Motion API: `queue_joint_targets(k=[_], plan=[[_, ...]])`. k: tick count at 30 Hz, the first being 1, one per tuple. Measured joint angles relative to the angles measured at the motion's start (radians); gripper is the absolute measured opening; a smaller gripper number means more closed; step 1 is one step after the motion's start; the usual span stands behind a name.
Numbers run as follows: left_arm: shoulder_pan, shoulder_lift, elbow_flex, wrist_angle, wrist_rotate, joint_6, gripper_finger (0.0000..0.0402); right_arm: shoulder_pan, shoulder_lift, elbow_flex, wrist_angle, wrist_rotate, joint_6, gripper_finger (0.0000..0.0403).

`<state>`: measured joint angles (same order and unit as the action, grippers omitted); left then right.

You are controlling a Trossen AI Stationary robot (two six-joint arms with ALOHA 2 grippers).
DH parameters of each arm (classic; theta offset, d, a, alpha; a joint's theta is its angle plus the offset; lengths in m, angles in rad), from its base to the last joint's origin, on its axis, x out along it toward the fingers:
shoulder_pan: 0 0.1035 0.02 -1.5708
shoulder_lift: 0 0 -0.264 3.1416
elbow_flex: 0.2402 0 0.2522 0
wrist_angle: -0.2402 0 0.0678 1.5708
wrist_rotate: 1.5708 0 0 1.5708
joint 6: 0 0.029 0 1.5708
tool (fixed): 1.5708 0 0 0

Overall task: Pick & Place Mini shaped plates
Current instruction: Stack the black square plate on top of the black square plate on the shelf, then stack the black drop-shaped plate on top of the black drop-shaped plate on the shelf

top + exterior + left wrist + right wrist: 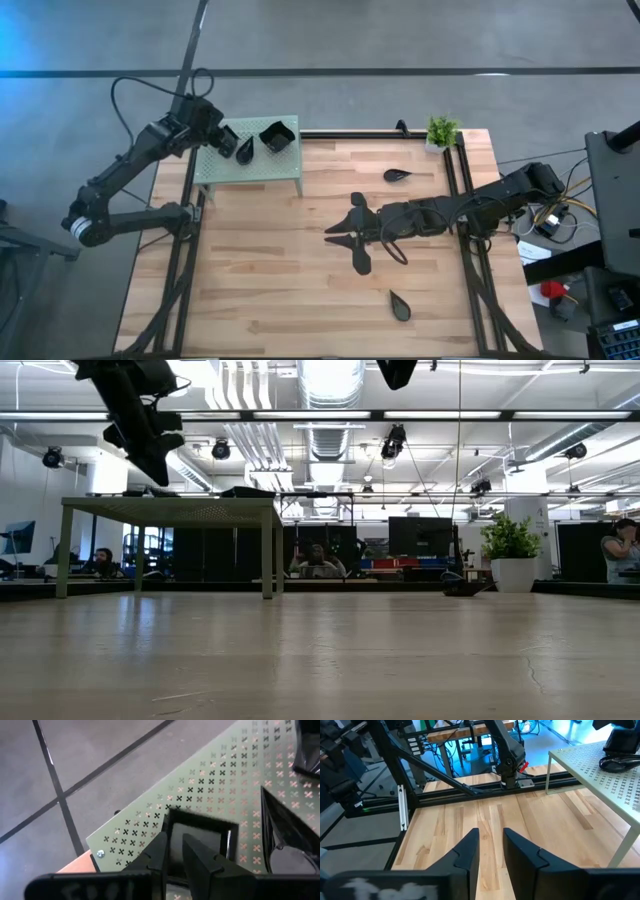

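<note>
My left gripper (224,142) (175,852) is over the left end of the green perforated stand (255,172) (210,780), part open around the rim of a small black square plate (197,837). Two more black plates lie on the stand top: a leaf-shaped one (245,148) and a square one (277,135). My right gripper (336,236) (491,845) hovers well above the middle of the table, open and empty. Leaf-shaped black plates lie on the wood near it (357,200) (362,262), farther right (397,176) and nearer (400,305). My left gripper straddles one side rim of the square plate, with one finger outside the rim and the other over the plate's hollow. The fingers come from above, slanting down. The plate lies level at the stand top; I cannot tell if it rests there.
A small green potted plant (441,130) (510,550) stands at the table's far right corner. Black rails run along the table's left, far and right sides (370,134). The stand's legs (267,550) rise at the far left.
</note>
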<state>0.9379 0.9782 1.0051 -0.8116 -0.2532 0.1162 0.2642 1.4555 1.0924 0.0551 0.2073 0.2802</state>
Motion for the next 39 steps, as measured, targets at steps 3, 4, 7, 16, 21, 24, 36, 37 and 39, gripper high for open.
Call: queue_joint_targets(k=[3, 4, 7, 16, 21, 24, 36, 37, 39], plan=[[0.0, -0.001, 0.009, 0.0, 0.003, -0.012, 0.0052, 0.0, 0.0, 0.0, 0.0, 0.0, 0.0, 0.0076], [0.0, -0.001, 0.01, -0.001, 0.005, -0.012, 0.0052, 0.0, 0.0, 0.0, 0.0, 0.0, 0.0, 0.0074], [0.0, -0.003, 0.018, -0.001, 0.005, -0.013, 0.0052, 0.0, 0.0, 0.0, 0.0, 0.0, 0.008, 0.0072], [-0.036, -0.092, 0.051, -0.054, 0.004, -0.028, 0.0051, 0.0, 0.0, 0.0, -0.041, 0.0, 0.008, 0.0075], [-0.131, -0.184, 0.051, -0.112, 0.005, -0.077, 0.0034, 0.0, 0.0, 0.0, -0.088, 0.0, 0.008, 0.006], [-0.219, -0.229, 0.046, -0.164, 0.006, -0.122, 0.0019, 0.005, 0.0, 0.0, -0.119, 0.0, 0.022, 0.005], [-0.698, -0.285, -0.052, -0.15, 0.001, -0.288, 0.0001, 0.067, 0.0, 0.0, -0.333, -0.007, 0.168, 0.0015], [-0.744, -0.285, -0.063, -0.134, 0.001, -0.305, 0.0001, 0.079, 0.0, 0.0, -0.366, -0.007, 0.192, 0.0012], [-0.831, -0.282, -0.083, -0.102, 0.001, -0.335, 0.0, 0.112, 0.0, -0.001, -0.436, -0.007, 0.236, 0.0009]])
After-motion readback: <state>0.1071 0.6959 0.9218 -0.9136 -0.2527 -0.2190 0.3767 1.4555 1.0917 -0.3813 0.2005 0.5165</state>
